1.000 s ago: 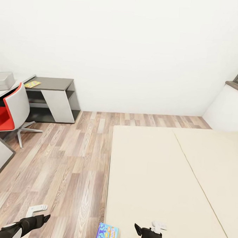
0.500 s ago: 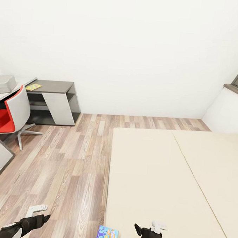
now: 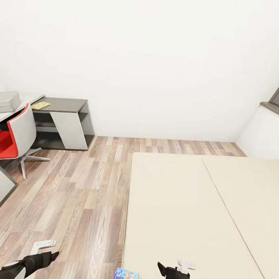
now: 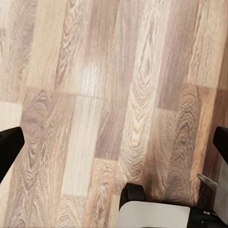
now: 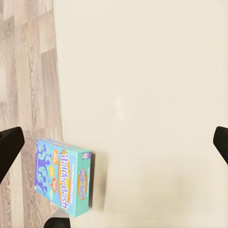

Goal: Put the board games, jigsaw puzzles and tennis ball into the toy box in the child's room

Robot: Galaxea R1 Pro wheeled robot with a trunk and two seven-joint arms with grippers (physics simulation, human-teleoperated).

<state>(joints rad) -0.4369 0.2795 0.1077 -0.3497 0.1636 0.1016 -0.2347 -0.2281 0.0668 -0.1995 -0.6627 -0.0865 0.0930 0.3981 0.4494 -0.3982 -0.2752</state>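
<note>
Reach is the question here, and your right arm has the better of it. The blue board game [image 3: 125, 278] lies flat on the bed [image 3: 185, 208], tight against the bed's left edge and close to its near corner, with the wood floor [image 3: 78, 193] just beyond that edge. In the head view your right gripper [image 3: 164, 270] hovers over the mattress with the box just to its left; your left gripper [image 3: 50, 256] hangs over bare floor, farther from the box and off the bed altogether. In the right wrist view the box [image 5: 62, 175] sits toward one fingertip rather than midway between the two, and its long axis runs roughly along the bed's edge, so you would need to shift sideways toward that edge before coming down. Both sets of jaws stand wide apart and hold nothing; the left wrist view shows planks between the spread fingertips [image 4: 10, 145]. A grasp across the box's short width looks most workable to me, though the floor-side edge leaves little margin and a nudge could tip it off the mattress. The grey bin [image 3: 4, 101] that the game must go into sits on the desk [image 3: 63, 104] by the far wall, at the desk's left end, behind the red chair [image 3: 9, 137] and well apart from the bed, with a colourful flat piece [image 3: 40, 105] lying near it.
</note>
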